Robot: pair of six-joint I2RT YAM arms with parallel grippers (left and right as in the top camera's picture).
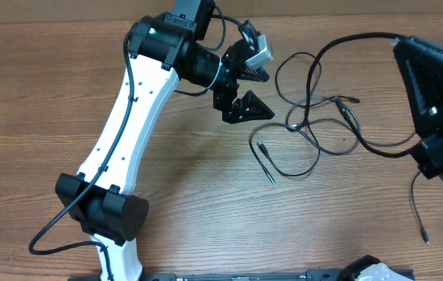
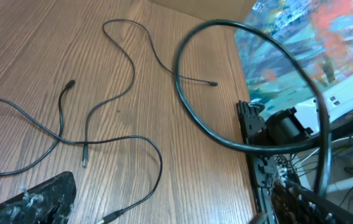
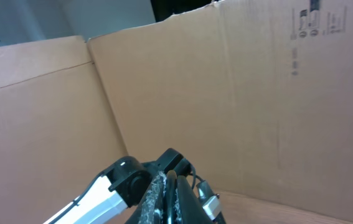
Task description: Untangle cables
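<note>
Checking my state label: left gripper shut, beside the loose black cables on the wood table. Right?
Not quite. The left gripper is open, not shut: the overhead view shows its two fingers spread apart with nothing between them. The rest holds: it is beside the loose black cables on the wood table.

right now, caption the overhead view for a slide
Open left gripper poised beside loose black cables on the wooden table

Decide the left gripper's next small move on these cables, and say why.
Probably lower the open left gripper onto the loose plug end nearest it and close. The cables lie crossed beside it, it holds nothing, and the shut right gripper points level at a cardboard wall.
</note>
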